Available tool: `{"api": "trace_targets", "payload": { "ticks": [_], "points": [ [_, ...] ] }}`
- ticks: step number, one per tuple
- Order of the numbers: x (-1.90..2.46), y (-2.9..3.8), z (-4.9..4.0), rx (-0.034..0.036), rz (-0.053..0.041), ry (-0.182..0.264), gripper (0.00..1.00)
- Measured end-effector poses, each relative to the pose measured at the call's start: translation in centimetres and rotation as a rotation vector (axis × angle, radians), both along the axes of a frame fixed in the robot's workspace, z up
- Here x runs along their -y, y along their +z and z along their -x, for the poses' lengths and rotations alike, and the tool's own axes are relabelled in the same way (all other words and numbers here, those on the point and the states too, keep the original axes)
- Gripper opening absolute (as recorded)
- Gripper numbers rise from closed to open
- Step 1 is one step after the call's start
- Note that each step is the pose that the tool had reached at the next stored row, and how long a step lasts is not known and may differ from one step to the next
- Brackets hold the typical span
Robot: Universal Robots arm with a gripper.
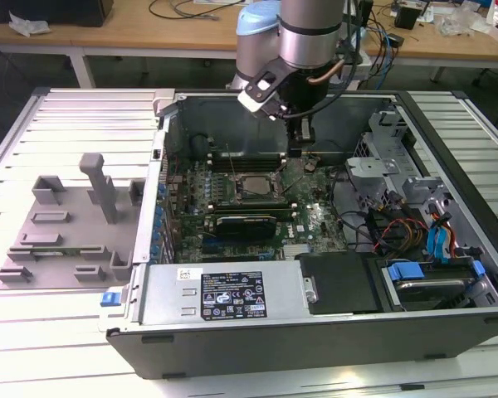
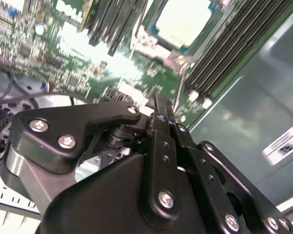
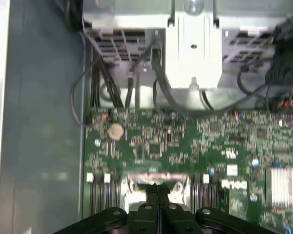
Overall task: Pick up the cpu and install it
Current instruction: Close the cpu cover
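The cpu (image 1: 254,187) is a flat square chip with a pale metal top. It lies inside the black-framed socket on the green motherboard (image 1: 315,220), within the open computer case. In the second wrist view the cpu (image 2: 182,19) shows bright beyond the fingertips. My gripper (image 1: 302,151) hangs over the board just to the exterior view's right of the socket. Its black fingers (image 3: 153,191) are pressed together with nothing between them. In the second wrist view the gripper (image 2: 158,101) sits close to a thin metal socket lever (image 2: 178,90).
Dark memory slots (image 1: 245,157) run behind the socket. A drive cage with coloured cables (image 1: 407,215) fills the case at the exterior view's right, and a power supply box (image 1: 224,292) sits at the front. A grey fixture plate (image 1: 66,224) lies outside the case on the left.
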State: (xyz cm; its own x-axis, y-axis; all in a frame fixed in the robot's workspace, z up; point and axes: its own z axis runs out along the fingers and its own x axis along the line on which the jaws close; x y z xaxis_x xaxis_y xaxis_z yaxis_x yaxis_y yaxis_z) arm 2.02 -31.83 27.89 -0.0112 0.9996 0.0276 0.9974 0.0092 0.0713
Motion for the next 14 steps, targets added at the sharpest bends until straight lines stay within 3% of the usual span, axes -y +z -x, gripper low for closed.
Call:
{"api": "trace_targets", "payload": {
  "ticks": [4, 14],
  "points": [
    [-0.01, -0.03, -1.89, -0.0004, -0.0001, 0.000, 0.11],
    [0.00, -0.89, -2.12, -0.0005, 0.0003, 0.000, 0.11]
  ]
}}
